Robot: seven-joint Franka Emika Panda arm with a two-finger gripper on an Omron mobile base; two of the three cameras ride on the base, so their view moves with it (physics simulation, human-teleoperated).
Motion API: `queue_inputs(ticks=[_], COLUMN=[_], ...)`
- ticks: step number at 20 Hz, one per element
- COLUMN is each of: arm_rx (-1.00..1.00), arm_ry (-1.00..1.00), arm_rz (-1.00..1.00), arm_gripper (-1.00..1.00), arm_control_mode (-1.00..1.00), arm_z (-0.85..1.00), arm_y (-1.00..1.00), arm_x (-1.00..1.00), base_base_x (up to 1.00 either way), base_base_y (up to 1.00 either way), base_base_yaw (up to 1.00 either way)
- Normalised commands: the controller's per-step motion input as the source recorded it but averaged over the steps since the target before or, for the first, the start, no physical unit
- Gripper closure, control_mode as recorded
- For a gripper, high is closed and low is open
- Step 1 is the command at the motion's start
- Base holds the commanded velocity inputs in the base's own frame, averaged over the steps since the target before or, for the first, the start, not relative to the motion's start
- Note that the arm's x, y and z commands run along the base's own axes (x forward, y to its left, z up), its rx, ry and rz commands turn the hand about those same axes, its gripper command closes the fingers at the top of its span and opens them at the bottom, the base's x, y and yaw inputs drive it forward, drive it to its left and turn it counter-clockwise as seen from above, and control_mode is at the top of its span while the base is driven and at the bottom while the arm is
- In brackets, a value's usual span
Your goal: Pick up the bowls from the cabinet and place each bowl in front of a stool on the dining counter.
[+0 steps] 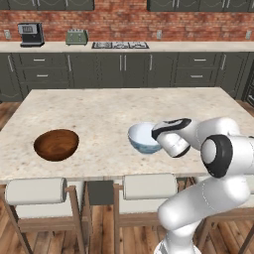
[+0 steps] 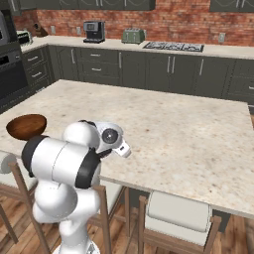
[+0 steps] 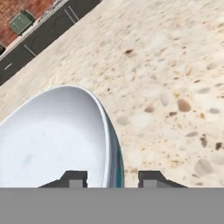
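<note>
Sitting on the beige speckled stone bench (image 1: 99, 109), the round white ceramic bowl with a blue-patterned outside (image 1: 141, 138) is near the front edge, above a white cushioned stool (image 1: 149, 187). The gripper (image 3: 112, 177) straddles its rim, one finger inside and one outside, slightly spread and not pressing the wall. The glossy dark-brown wooden bowl (image 1: 56, 144) rests well apart to the left, in front of another white stool (image 1: 34, 191).
</note>
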Motion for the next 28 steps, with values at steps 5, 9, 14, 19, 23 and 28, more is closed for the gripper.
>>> queue_inputs(ticks=[5,9,14,19,23,28], arm_rx=[0.00,-0.01,-0.09,-0.24,-0.26,-0.24], arm_ry=[0.01,0.01,0.01,0.02,0.10,0.17], arm_rz=[0.00,0.00,0.00,0.00,0.00,0.00], arm_gripper=[-1.00,-1.00,-1.00,-1.00,-1.00,-1.00], arm_control_mode=[-1.00,-1.00,-1.00,-1.00,-1.00,-1.00], arm_z=[0.30,0.86,1.00,1.00,1.00,1.00], arm_y=[0.00,-0.12,-0.36,-0.50,-0.49,-0.43], arm_x=[0.00,0.00,-0.01,0.02,0.00,-0.02], base_base_x=[0.00,0.00,0.00,0.00,0.00,0.00], base_base_y=[0.00,0.00,0.00,0.00,0.00,0.00], base_base_yaw=[0.00,0.00,0.00,0.00,0.00,0.00])
